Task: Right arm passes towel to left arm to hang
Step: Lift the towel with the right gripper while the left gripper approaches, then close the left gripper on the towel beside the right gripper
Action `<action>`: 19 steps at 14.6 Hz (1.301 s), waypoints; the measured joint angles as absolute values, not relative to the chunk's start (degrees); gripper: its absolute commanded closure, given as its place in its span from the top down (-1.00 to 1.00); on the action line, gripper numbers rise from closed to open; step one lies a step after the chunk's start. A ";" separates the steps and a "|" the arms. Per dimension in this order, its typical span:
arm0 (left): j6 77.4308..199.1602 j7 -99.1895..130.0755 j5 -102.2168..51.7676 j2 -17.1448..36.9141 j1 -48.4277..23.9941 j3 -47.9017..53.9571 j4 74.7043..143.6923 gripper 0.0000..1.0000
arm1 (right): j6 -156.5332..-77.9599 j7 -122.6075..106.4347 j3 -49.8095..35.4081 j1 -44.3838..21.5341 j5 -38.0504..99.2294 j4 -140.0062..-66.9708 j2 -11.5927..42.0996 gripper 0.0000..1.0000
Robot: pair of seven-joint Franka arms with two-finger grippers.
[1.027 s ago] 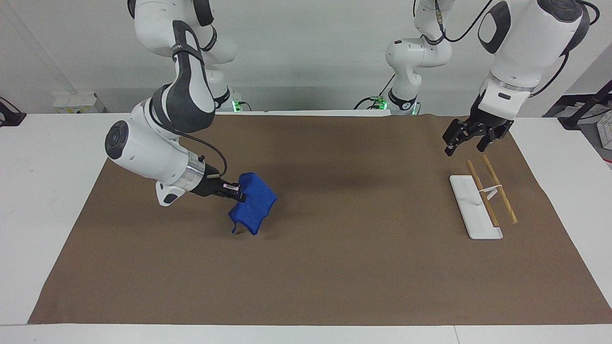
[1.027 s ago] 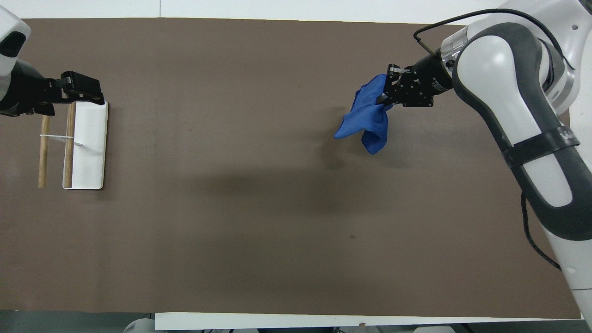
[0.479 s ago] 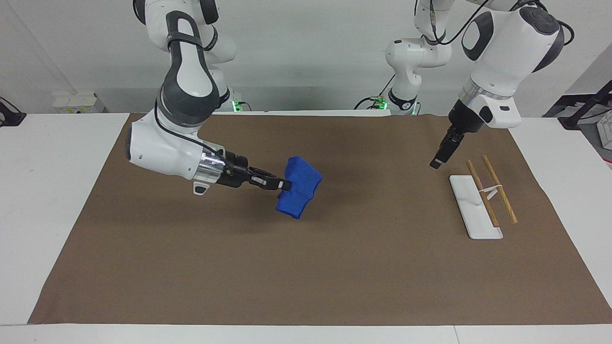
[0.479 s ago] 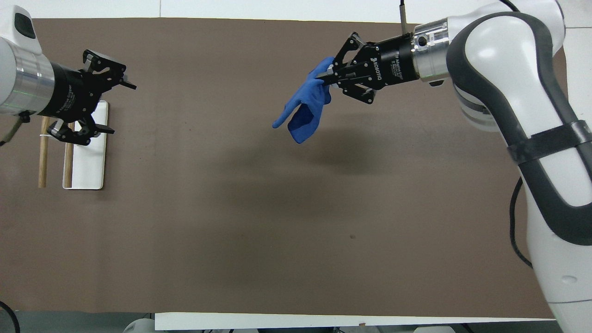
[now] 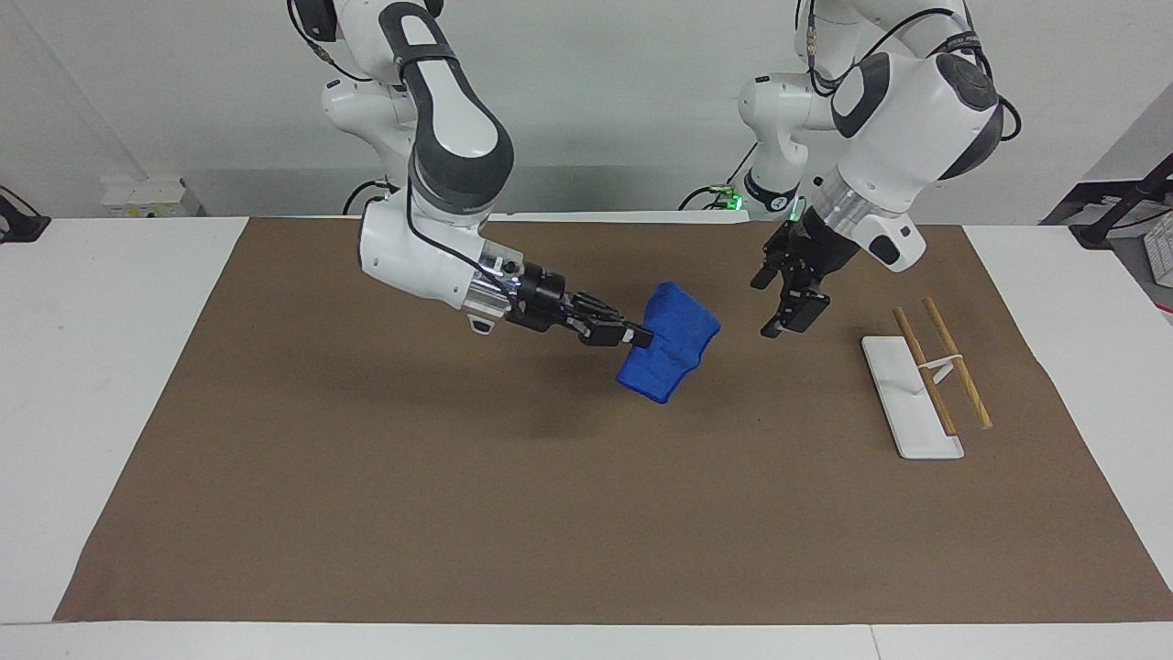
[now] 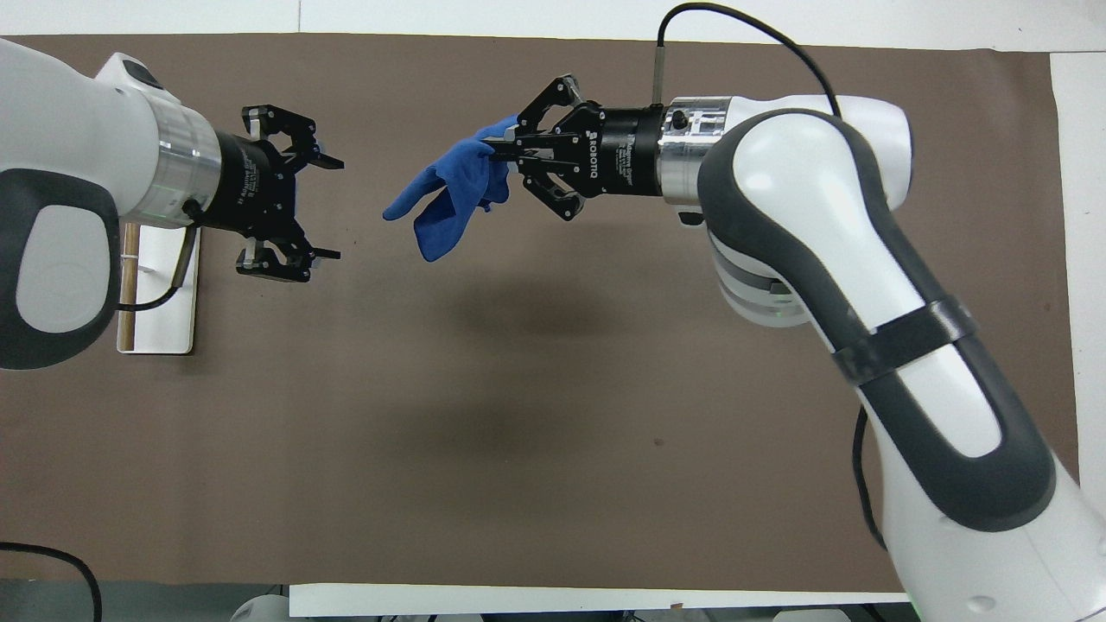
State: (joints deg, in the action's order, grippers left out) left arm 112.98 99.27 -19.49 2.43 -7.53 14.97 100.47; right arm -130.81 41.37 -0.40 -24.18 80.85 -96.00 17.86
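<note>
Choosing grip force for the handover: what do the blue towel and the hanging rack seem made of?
The blue towel, held up by the right gripper, looks like soft matte cloth: it folds and droops. The rack's two rods look like bare light wood; its flat white base seems smooth, rigid plastic, though that is uncertain.

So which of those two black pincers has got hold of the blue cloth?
The right pincer, shut on the blue towel and holding it up over the brown mat. The left pincer is open and empty, facing it across a gap.
</note>
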 measured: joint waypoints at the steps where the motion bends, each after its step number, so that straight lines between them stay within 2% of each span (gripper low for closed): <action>1: 114.45 101.84 -20.16 2.64 -7.54 15.36 100.56 0.85 | -131.82 41.66 -0.40 -24.94 81.08 -96.32 17.82 -1.00; 13: 126.41 107.94 -20.53 4.29 -7.68 17.72 103.90 0.71 | -132.07 42.35 -0.11 -25.13 81.12 -96.48 17.62 -1.00; 17: 128.73 107.98 -20.78 4.65 -7.68 17.69 103.90 0.52 | -132.07 42.35 -0.11 -25.13 81.12 -96.48 17.62 -1.00; 19: 129.54 108.00 -21.88 4.70 -7.68 17.69 103.90 0.32 | -132.07 42.35 -0.11 -25.13 81.12 -96.48 17.62 -1.00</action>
State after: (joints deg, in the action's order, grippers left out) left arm 129.54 108.00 -21.88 4.70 -7.68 17.69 103.90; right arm -132.07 42.35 -0.11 -25.13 81.12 -96.48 17.62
